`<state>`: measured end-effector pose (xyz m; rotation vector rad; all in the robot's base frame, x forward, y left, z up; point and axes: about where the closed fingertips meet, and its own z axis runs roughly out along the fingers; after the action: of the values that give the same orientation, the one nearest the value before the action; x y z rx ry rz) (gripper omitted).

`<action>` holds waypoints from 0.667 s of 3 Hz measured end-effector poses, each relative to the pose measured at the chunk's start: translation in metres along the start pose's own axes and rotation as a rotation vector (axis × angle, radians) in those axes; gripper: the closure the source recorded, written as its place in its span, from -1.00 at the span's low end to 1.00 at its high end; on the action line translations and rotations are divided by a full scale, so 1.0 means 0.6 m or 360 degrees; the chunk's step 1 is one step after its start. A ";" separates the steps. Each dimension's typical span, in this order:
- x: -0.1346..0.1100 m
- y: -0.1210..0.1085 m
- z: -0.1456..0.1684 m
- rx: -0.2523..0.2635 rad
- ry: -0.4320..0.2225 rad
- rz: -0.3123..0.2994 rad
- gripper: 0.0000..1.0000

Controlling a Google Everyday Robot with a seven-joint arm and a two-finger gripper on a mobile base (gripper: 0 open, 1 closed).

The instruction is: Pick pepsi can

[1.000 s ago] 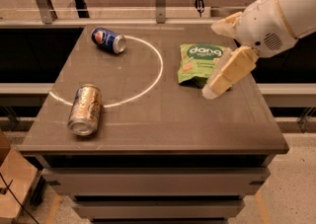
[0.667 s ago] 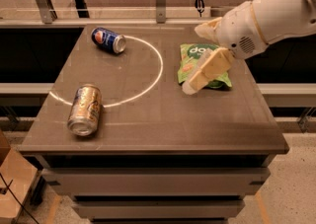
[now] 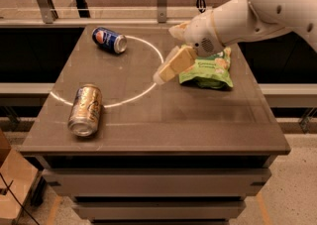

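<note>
While the big white arm (image 3: 247,16) comes in from the top right, its end effector (image 3: 161,75) hangs over the middle of the brown worktop (image 3: 173,120), pointing down and to the left. The end effector is fully open, though its tan tip looks like one piece from this side. It is not holding the pepsi can (image 3: 109,39). The pepsi can lies on its side at the far left part of the worktop, well apart from the end effector. It is dark blue, and its round red, white and blue mark faces up. Its silver top points to the right and a little toward the front. A thin white line (image 3: 124,103) bends across the worktop like part of a ring, and one end of it is near the silver top of the pepsi can. The tip of the end effector is just above this line on the right side. A green snack bag (image 3: 208,70) lies flat just beside the end effector, on the right, partly under the arm. A gold can (image 3: 85,109) lies on its side near the front left edge, with its round end facing the front.
</note>
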<state>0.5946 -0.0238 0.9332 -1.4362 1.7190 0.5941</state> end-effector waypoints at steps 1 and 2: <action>-0.007 -0.033 0.054 -0.0011 -0.0084 0.0030 -1.00; -0.008 -0.033 0.054 -0.0011 -0.0084 0.0030 -1.00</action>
<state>0.6228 -0.0007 0.9210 -1.3988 1.6921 0.6432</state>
